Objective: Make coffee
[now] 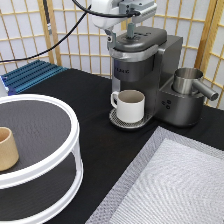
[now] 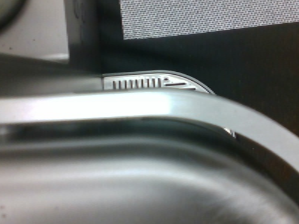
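A dark grey coffee machine (image 1: 150,70) stands at the back of the black table. A white mug (image 1: 131,105) sits on its round drip tray (image 1: 120,121) under the spout. My gripper (image 1: 121,34) is right above the machine's lid (image 1: 142,40), with its fingers apart and down at the lid's front edge; nothing is held between them. The wrist view is filled by the lid's silver rim (image 2: 153,107) from very close, with the ribbed drip tray (image 2: 142,82) below it.
A steel milk jug (image 1: 189,80) stands on the machine's right side. A white two-tier round rack (image 1: 35,145) with a tan cup (image 1: 7,148) fills the exterior view's left. A grey mat (image 1: 175,185) lies at the bottom right, and a blue ribbed tray (image 1: 30,75) at the back left.
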You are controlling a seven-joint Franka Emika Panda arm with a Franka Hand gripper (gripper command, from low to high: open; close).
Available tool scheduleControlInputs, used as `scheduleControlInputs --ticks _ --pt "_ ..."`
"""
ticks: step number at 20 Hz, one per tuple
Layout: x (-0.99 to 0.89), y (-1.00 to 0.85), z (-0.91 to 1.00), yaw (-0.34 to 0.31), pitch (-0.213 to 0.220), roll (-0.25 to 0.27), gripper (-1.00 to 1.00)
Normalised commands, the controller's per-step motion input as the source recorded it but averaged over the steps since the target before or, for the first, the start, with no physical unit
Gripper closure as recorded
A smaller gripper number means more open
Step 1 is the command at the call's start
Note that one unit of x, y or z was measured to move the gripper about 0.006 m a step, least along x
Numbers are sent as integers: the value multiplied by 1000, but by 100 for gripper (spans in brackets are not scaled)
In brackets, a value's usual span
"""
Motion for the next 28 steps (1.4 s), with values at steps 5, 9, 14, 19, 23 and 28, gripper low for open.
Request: scheduleControlInputs --ticks 5,9,14,19,23,28 --pt "-313 -711 1000 81 -65 10 -100" --pt "-79 -991 508 0 -72 71 -100" --pt "0 -1000 -367 0 -56 22 -100" --pt "-28 -1000 -593 0 -87 0 -100" --pt "-217 -495 -289 1 -80 -23 -100" --pt "0 0 0 0 0 0 -100"
